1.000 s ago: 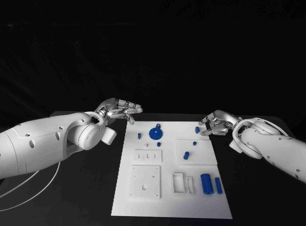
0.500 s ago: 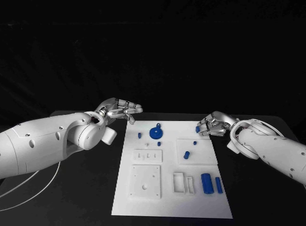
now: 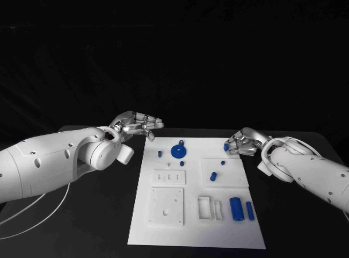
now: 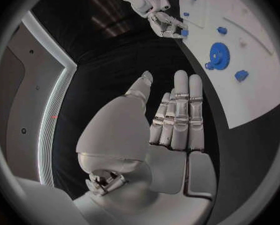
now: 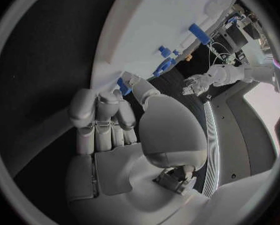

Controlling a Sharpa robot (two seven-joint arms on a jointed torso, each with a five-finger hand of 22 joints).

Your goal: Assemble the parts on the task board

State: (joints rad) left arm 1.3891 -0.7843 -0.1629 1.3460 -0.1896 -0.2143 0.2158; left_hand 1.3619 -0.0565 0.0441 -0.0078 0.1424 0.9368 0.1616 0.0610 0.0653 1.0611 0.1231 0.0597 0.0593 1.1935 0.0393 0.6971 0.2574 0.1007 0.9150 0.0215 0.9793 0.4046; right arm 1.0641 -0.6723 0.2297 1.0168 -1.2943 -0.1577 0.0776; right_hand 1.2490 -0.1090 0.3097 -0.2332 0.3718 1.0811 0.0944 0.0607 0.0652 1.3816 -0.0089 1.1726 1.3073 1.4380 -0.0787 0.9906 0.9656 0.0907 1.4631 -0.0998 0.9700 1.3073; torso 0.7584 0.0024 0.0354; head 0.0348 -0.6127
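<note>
On the middle of the black table lies the task board, a white plate with its blue parts scattered over it. I count eight of them, though the smallest are hard to tell apart: one gear near the far end, two long cylinders side by side at the near right, and five short pegs. One of those pegs, the corner peg, sits at the far right corner. Five raised white fixtures also stand on the board.

Since a second ago the right hand has crept a little nearer that corner, so its curled fingers now sit just beside the corner peg — likely the start of a pick. Whether they already pinch it I cannot tell.

At the far left corner the left hand has not moved; it hovers flat, fingers straight, holding nothing.
</note>
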